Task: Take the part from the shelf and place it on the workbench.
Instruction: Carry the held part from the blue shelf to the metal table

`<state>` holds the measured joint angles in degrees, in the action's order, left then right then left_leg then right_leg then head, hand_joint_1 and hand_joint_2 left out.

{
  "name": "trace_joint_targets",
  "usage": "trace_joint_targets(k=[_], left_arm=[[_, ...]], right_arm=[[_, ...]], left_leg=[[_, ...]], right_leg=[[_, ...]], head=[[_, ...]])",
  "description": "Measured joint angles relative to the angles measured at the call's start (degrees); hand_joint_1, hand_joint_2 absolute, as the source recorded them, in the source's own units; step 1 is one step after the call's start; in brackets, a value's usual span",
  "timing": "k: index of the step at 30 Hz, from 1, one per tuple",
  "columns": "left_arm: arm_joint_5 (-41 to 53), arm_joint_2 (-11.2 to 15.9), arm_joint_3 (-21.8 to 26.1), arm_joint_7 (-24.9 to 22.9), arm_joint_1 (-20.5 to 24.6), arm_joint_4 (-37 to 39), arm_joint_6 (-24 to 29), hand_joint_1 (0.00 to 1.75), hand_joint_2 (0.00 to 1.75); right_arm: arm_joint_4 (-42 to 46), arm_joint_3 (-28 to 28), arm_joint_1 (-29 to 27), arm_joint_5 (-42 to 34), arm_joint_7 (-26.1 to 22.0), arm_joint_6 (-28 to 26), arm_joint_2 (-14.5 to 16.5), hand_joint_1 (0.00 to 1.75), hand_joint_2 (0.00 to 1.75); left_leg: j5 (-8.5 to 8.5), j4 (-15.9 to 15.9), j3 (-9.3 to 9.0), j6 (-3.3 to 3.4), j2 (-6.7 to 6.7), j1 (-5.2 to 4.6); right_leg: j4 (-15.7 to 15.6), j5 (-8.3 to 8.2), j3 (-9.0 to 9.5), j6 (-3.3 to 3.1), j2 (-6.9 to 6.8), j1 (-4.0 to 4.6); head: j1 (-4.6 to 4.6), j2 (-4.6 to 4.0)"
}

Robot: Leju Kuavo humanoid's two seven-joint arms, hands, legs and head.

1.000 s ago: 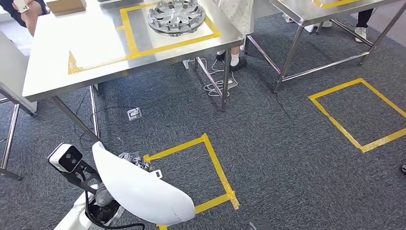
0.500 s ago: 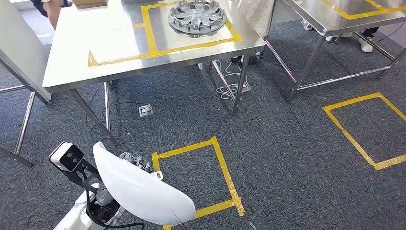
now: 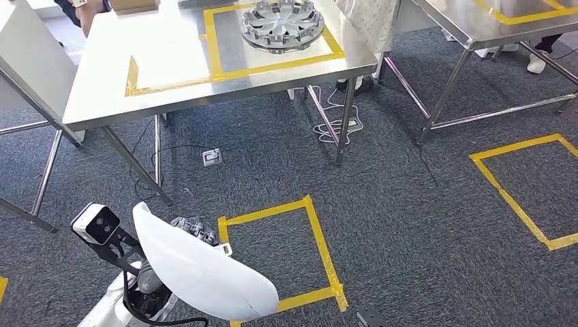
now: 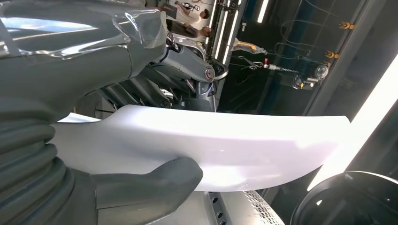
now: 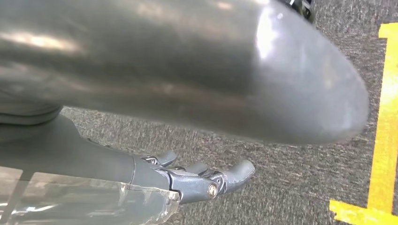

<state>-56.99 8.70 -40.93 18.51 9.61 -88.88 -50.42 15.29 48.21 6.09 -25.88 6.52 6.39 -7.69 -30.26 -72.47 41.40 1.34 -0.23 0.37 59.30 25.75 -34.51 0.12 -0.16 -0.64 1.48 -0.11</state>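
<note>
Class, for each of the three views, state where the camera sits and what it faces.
Head view: high on the body, facing down at carpet and steel workbench; left robot hand holds white part.
Left wrist view: behind the left robot hand, facing the white part, shared with the head view.
Right wrist view: behind the right robot hand, facing carpet.

The white curved part [image 3: 201, 272], a smooth glossy panel, rests tilted in my left hand [image 4: 141, 192], thumb pressed against its face, low and well short of the steel desk [image 3: 170, 95].
</note>
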Motion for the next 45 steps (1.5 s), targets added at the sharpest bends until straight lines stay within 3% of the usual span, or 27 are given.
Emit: trace_joint_targets(k=[1, 3, 5, 7, 9, 12, 13, 14, 16, 17, 18, 19, 21, 24, 27, 28, 29, 30, 32, 34, 36, 39, 41, 43, 44, 45], left_arm=[[0.01, 0.02, 0.02, 0.0, 0.03, -0.01, 0.03, 1.75, 1.75], [0.03, 0.02, 0.06, 0.01, 0.14, -0.05, 0.15, 1.75, 1.75], [0.08, 0.02, 0.09, 0.06, 0.22, -0.08, 0.34, 1.75, 1.75], [0.17, 0.02, 0.1, 0.22, 0.21, -0.1, 0.48, 1.75, 1.75], [0.24, -0.08, 0.08, 0.49, 0.3, -0.15, 0.53, 1.75, 1.75], [0.39, -0.24, -0.01, 0.77, 0.32, -0.1, 0.64, 1.75, 1.75], [0.45, -0.24, -0.03, 0.81, 0.25, -0.07, 0.68, 1.75, 1.75], [0.49, -0.25, -0.05, 0.85, 0.22, -0.04, 0.69, 1.75, 1.75], [0.5, -0.27, -0.07, 0.92, 0.2, -0.02, 0.7, 1.75, 1.75], [0.51, -0.29, -0.07, 0.95, 0.21, -0.02, 0.7, 1.75, 1.75], [0.54, -0.32, -0.07, 0.98, 0.22, -0.02, 0.73, 1.75, 1.75], [0.59, -0.34, -0.07, 1.02, 0.22, -0.03, 0.75, 1.75, 1.75], [0.69, -0.36, -0.06, 1.1, 0.24, -0.05, 0.83, 1.75, 1.75], [0.73, -0.34, -0.03, 1.23, 0.28, -0.1, 0.85, 1.75, 1.75], [0.73, -0.35, -0.04, 1.32, 0.26, -0.13, 0.85, 1.75, 1.75], [0.73, -0.33, -0.04, 1.33, 0.23, -0.12, 0.85, 1.75, 1.75], [0.73, -0.31, -0.05, 1.34, 0.21, -0.11, 0.86, 1.75, 1.75], [0.73, -0.28, -0.05, 1.36, 0.21, -0.11, 0.86, 1.75, 1.75], [0.73, -0.26, -0.03, 1.45, 0.23, -0.11, 0.86, 1.75, 1.75], [0.74, -0.25, 0.02, 1.61, 0.29, -0.15, 0.88, 1.75, 1.75], [0.8, -0.25, 0.06, 1.74, 0.33, -0.22, 0.91, 1.75, 1.75], [0.91, -0.27, 0.1, 1.95, 0.36, -0.56, 0.93, 1.75, 1.75], [1.0, -0.34, 0.07, 2.05, 0.42, -0.66, 0.98, 1.75, 1.75], [1.07, -0.37, 0.01, 2.08, 0.32, -0.65, 1.03, 1.75, 1.75], [1.11, -0.37, -0.02, 2.08, 0.24, -0.65, 1.03, 1.75, 1.75], [1.11, -0.37, -0.03, 2.08, 0.2, -0.65, 1.04, 1.75, 1.75]], right_arm=[[0.0, -0.04, 0.01, 0.04, 0.01, 0.03, 0.05, 0.0, 0.0], [-0.01, -0.17, 0.01, 0.17, 0.01, 0.13, 0.38, 0.0, 0.0], [-0.05, -0.34, 0.0, 0.31, 0.02, 0.27, 0.63, 0.0, 0.0], [-0.09, -0.49, 0.04, 0.42, 0.04, 0.43, 0.66, 0.0, 0.0], [-0.1, -0.59, 0.16, 0.52, 0.08, 0.54, 0.69, 0.0, 0.0], [-0.19, -0.69, 0.26, 0.74, 0.23, 0.58, 0.51, 0.0, 0.0], [-0.24, -0.71, 0.24, 0.78, 0.31, 0.58, 0.45, 0.0, 0.0], [-0.28, -0.73, 0.24, 0.8, 0.4, 0.59, 0.42, 0.0, 0.0], [-0.33, -0.8, 0.28, 0.81, 0.54, 0.6, 0.4, 0.0, 0.0], [-0.35, -0.85, 0.33, 0.81, 0.57, 0.6, 0.41, 0.0, 0.0], [-0.36, -0.89, 0.36, 0.81, 0.58, 0.6, 0.44, 0.0, 0.0], [-0.37, -0.92, 0.37, 0.81, 0.62, 0.6, 0.46, 0.0, 0.0], [-0.39, -0.95, 0.35, 0.83, 0.71, 0.6, 0.51, 0.0, 0.0], [-0.44, -1.02, 0.37, 0.95, 0.78, 0.6, 0.61, 0.0, 0.0], [-0.46, -1.06, 0.37, 0.99, 0.78, 0.6, 0.61, 0.0, 0.0], [-0.46, -1.06, 0.36, 0.99, 0.78, 0.6, 0.61, 0.0, 0.0], [-0.47, -1.06, 0.34, 0.99, 0.78, 0.6, 0.62, 0.0, 0.0], [-0.47, -1.06, 0.33, 0.99, 0.78, 0.59, 0.63, 0.0, 0.0], [-0.47, -1.07, 0.38, 0.99, 0.81, 0.57, 0.74, 0.0, 0.0], [-0.48, -1.13, 0.56, 1.05, 0.89, 0.51, 0.91, 0.0, 0.0], [-0.49, -1.2, 0.69, 1.22, 0.98, 0.49, 1.04, 0.0, 0.0], [-0.47, -1.26, 0.9, 1.43, 1.09, 0.55, 1.16, 0.0, 0.0], [-0.48, -1.3, 1.15, 1.51, 1.14, 0.56, 1.1, 0.0, 0.0], [-0.5, -1.3, 1.14, 1.6, 1.17, 0.56, 0.94, 0.0, 0.0], [-0.52, -1.3, 1.06, 1.67, 1.19, 0.57, 0.85, 0.0, 0.0], [-0.53, -1.3, 1.01, 1.73, 1.2, 0.57, 0.79, 0.0, 0.0]], left_leg=[[2.1, 3.98, -1.91, 1.02, 0.06, -0.44], [4.55, 10.83, -5.29, 3.16, 0.69, -1.43], [4.67, 12.97, -6.27, 4.13, 1.18, -2.01], [5.11, 14.06, -6.83, 4.05, 1.0, -1.91], [5.74, 15.64, -7.89, 3.87, 0.76, -1.47], [5.97, 16.3, -8.38, 3.67, 0.34, -1.25], [5.87, 16.27, -8.4, 3.53, 0.17, -1.22], [5.75, 16.23, -8.48, 3.35, -0.01, -1.15], [5.26, 15.83, -8.73, 2.68, -0.3, -0.9], [4.85, 15.4, -8.71, 2.19, -0.42, -0.89], [4.4, 14.85, -8.6, 1.71, -0.51, -0.89], [4.03, 14.43, -8.45, 1.34, -0.56, -0.95], [3.59, 14.04, -8.28, 0.94, -0.6, -0.92], [2.13, 11.79, -7.21, 0.2, -0.43, -0.47], [-1.8, 1.2, -1.4, -0.68, -0.19, -0.06], [-2.28, -1.8, 0.61, -0.75, -0.13, 0.04], [-1.67, -2.86, 1.73, -0.69, -0.1, 0.09], [0.11, -1.53, 1.68, -0.45, -0.1, 0.08], [5.17, 5.86, -0.94, 0.6, -0.1, -0.2], [7.5, 11.74, -3.48, 1.71, 0.06, -0.75], [6.92, 13.11, -4.28, 2.3, 0.18, -1.17], [6.96, 15.58, -6.33, 2.69, 0.15, -0.85], [6.75, 16.59, -7.69, 2.86, 0.15, -0.75], [6.11, 16.57, -8.31, 2.94, 0.0, -0.82], [5.74, 16.53, -8.67, 2.89, -0.14, -0.85], [5.32, 16.46, -9.11, 2.77, -0.3, -0.84]], right_leg=[[-0.04, 0.04, 0.14, -0.06, -0.01, 0.26], [-0.16, 0.11, 0.35, -0.09, -0.11, 0.62], [-0.37, 0.12, 0.44, 0.04, -0.41, 0.64], [-0.51, 0.15, 0.57, 0.28, -0.74, 0.75], [1.79, 1.28, -0.44, 0.32, -0.59, 0.83], [11.81, 4.98, -5.66, 0.4, -0.16, 0.24], [14.09, 5.47, -7.04, 0.77, -0.14, -0.02], [14.32, 5.08, -7.42, 1.38, -0.15, -0.29], [8.33, 2.03, -4.85, 3.02, -0.15, -0.91], [4.61, 0.6, -3.06, 3.55, -0.1, -1.1], [1.72, -0.35, -1.64, 3.57, -0.01, -1.2], [0.18, -0.67, -0.85, 3.21, 0.07, -1.18], [-0.14, -0.37, -0.61, 2.02, 0.19, -0.99], [-0.25, 0.01, -0.12, 0.85, 0.25, -1.22], [-0.26, 0.64, 0.55, 0.01, 0.25, -1.14], [-0.25, 0.89, 0.82, -0.12, 0.25, -1.05], [-0.25, 1.16, 1.17, -0.17, 0.27, -0.96], [-0.26, 1.47, 1.63, -0.15, 0.31, -0.86], [-0.34, 2.18, 2.68, -0.06, 0.38, -0.7], [-0.48, 2.71, 3.21, 0.23, 0.44, -0.5], [-0.78, 2.94, 3.26, 0.74, 0.36, -0.44], [0.23, 3.77, 2.93, 1.23, 0.13, -0.24], [6.05, 5.56, -0.13, 0.96, 0.15, -0.24], [13.29, 7.24, -5.01, 1.04, 0.16, -0.36], [14.76, 7.01, -6.58, 1.43, 0.16, -0.44], [13.92, 5.74, -7.0, 2.06, 0.15, -0.55]], head=[[0.01, 0.0], [-0.1, 0.0], [-0.17, 0.0], [-0.11, 0.0], [-0.21, 0.0], [-0.31, 0.0], [-0.3, 0.0], [-0.3, 0.0], [-0.31, 0.0], [-0.32, 0.0], [-0.32, 0.0], [-0.3, 0.0], [-0.25, 0.0], [-0.15, 0.0], [-0.05, 0.0], [-0.05, 0.0], [-0.05, 0.0], [-0.04, 0.0], [-0.08, 0.0], [-0.16, 0.0], [-0.19, 0.0], [-0.26, 0.0], [-0.38, 0.0], [-0.39, 0.0], [-0.38, 0.0], [-0.39, 0.0]])
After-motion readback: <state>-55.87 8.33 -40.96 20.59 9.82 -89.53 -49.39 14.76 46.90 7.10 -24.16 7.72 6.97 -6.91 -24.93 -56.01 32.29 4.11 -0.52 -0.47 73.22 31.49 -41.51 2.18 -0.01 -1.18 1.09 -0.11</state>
